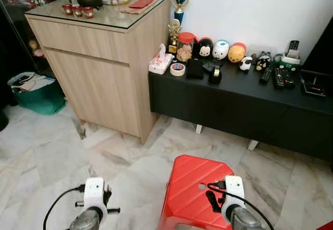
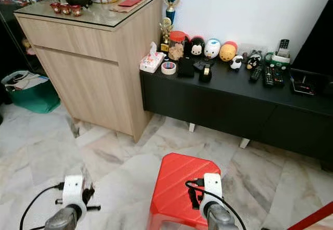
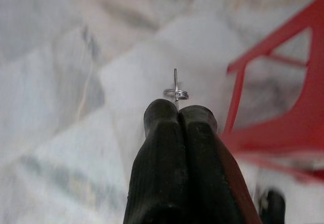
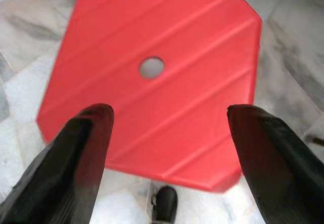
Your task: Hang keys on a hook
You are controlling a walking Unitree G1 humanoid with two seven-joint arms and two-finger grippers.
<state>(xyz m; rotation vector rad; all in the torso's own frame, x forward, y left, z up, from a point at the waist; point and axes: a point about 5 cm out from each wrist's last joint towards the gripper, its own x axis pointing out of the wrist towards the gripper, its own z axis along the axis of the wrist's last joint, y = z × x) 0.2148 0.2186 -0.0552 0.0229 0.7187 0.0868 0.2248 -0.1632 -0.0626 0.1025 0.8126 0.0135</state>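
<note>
the left gripper (image 3: 176, 113) is pinching what looks like a thin key blade with its ring (image 3: 175, 94) poking out. it is looking light, stiff and slippery, so gripping the flat blade is leaving the ring free. the right gripper (image 4: 169, 133) is hanging spread wide over the red stool (image 4: 152, 31).

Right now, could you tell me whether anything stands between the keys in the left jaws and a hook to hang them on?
No hook is visible, so the path cannot be judged. The left gripper pinches the key above marble floor; a red stool stands beside it.

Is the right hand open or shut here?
Open. In the right wrist view the right hand has its two black fingers spread wide apart, empty, above the red plastic stool.
</note>
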